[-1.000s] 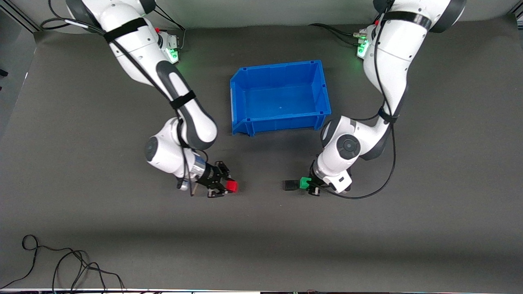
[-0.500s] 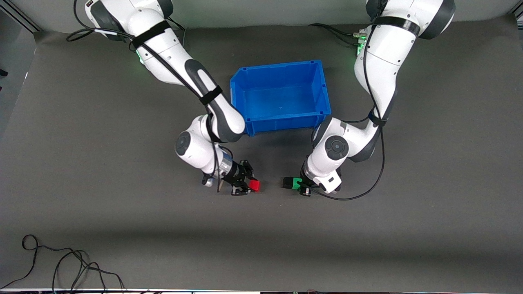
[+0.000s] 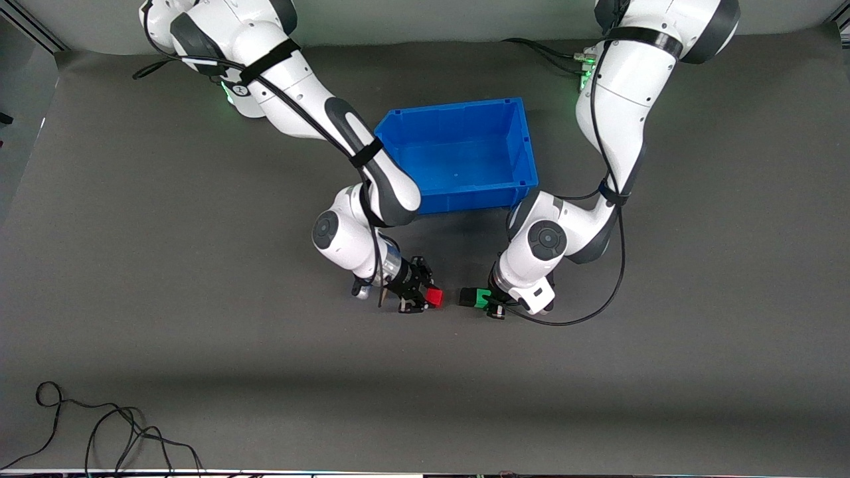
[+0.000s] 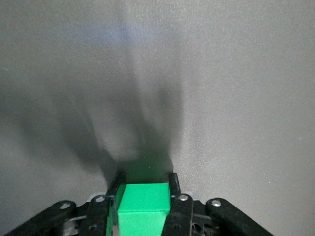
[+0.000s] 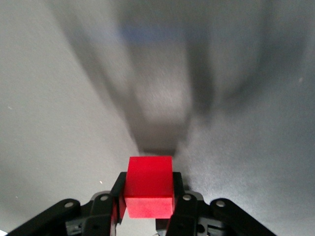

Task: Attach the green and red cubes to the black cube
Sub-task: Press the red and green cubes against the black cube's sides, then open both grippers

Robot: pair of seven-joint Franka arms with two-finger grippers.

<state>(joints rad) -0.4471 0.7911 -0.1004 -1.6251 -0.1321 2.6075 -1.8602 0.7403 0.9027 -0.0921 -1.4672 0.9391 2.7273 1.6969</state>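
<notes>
Right gripper (image 3: 431, 297) pinches the red cube (image 3: 434, 296), aimed at the black cube (image 3: 467, 297) just ahead, which sits against the green cube (image 3: 483, 297) clamped by the left gripper (image 3: 490, 300). Any misalignment could knock black loose.

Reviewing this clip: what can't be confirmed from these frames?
- Whether the green cube touches the black cube: too small in the front view; the left wrist view shows no black cube.
- Left gripper: mostly hidden under its own wrist in the front view.
- Gap between the red cube, held by the right gripper, and the black cube: right wrist view shows no black cube.
</notes>
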